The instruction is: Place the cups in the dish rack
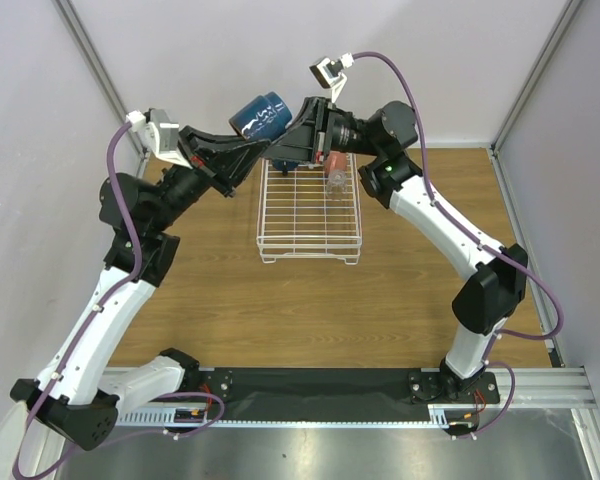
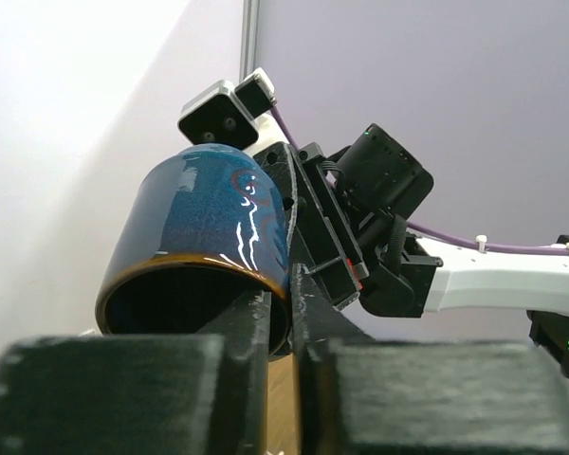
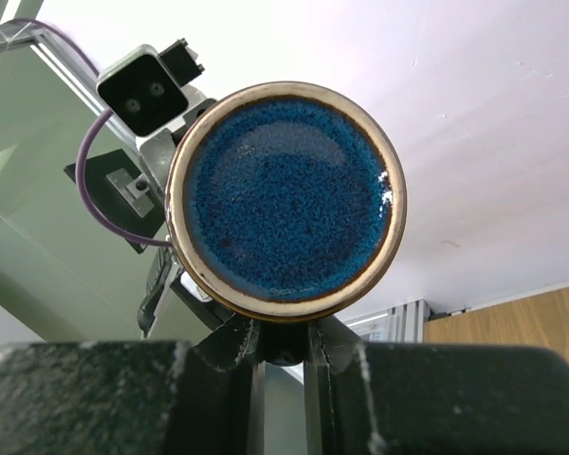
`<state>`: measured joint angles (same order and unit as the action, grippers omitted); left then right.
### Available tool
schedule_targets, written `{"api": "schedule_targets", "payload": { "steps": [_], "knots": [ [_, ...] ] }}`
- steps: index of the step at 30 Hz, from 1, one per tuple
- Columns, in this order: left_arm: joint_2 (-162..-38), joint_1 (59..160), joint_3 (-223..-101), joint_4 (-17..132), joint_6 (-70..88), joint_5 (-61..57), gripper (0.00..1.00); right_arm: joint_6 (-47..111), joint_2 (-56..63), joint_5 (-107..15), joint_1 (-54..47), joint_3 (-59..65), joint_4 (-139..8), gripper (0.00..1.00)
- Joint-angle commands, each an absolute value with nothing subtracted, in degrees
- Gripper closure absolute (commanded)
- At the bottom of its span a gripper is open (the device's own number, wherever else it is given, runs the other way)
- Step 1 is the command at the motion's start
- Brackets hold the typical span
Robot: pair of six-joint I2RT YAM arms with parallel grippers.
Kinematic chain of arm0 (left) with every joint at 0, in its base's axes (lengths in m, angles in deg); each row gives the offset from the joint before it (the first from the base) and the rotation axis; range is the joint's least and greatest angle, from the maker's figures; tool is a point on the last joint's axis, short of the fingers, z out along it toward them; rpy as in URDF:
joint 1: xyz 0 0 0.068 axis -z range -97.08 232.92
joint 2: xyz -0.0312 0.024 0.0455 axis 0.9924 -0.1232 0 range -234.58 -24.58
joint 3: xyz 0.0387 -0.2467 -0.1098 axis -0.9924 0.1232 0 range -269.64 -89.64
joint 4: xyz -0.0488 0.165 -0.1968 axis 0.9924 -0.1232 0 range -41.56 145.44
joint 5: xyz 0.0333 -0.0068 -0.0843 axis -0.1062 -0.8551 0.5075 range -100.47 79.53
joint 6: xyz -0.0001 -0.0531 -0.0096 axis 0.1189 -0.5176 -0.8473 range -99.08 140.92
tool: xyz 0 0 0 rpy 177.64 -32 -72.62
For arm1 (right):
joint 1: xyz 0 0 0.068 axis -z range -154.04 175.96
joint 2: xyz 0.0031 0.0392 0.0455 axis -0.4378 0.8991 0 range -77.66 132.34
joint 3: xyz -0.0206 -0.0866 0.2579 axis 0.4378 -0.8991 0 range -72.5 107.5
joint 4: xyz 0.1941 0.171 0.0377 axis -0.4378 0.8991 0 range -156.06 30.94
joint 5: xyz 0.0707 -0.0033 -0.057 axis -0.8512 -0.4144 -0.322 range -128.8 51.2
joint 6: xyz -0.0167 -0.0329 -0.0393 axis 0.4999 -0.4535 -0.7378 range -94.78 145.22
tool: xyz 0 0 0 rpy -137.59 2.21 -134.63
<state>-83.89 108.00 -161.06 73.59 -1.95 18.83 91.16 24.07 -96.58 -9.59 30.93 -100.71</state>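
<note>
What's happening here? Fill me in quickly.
Both arms hold the large navy mug in the air near the far end of the dish rack. The left gripper pinches its rim, and the right gripper is shut at its base end. A salmon-pink cup and a clear glass tumbler sit at the rack's far right corner.

Both arms reach forward and inward, and we log the wrists as meeting, raised, tip to tip. The left arm [image 1: 110, 300] has its elbow out left; the right arm [image 1: 450, 225] has its elbow out right.

Left gripper [image 2: 289, 313]: jaws nearly together, pinching the wall of the large navy mug [image 1: 262, 116] at its rim. One finger crosses the mouth and the other lies outside.

Right gripper [image 3: 284, 346]: jaws at a narrow slit just under the mug's base, clamped on a dark part of it. We cannot tell which part.
</note>
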Motion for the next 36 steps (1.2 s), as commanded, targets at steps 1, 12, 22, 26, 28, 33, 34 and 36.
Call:
{"api": "schedule_targets", "payload": {
  "steps": [1,12,22,26,28,33,34,36],
  "knots": [
    [-83.9,109.5,-160.5,68.2,-4.6,25.5,0.87,90.0,21.0,-91.4,-9.5,29.9,-105.6,1.0],
    [-82.6,108.8,-159.6,65.0,-4.3,20.1,0.29,81.5,16.4,-87.9,-8.6,26.2,-97.4,1.0],
    [-76.9,105.6,-157.5,59.9,-2.9,13.3,0.05,71.2,14.4,-81.8,-8.1,25.4,-81.1,1.0],
    [-73.0,104.3,-156.9,55.9,-0.3,6.9,0.0,63.3,14.3,-75.3,-7.6,25.8,-72.5,1.0],
    [-71.9,104.3,-157.0,51.2,0.4,3.6,0.0,60.7,14.4,-70.6,-7.5,25.9,-68.4,1.0],
    [-70.7,104.2,-157.3,44.5,2.7,2.0,0.0,51.1,16.4,-57.3,-8.1,28.7,-58.1,1.0],
    [-70.5,104.2,-157.3,43.8,3.2,1.5,0.0,50.0,16.8,-55.8,-8.1,28.7,-57.3,1.0],
    [-69.8,104.2,-157.8,41.6,4.9,1.0,0.0,47.9,17.7,-51.7,-8.2,28.9,-55.4,1.0]
  ]
}}
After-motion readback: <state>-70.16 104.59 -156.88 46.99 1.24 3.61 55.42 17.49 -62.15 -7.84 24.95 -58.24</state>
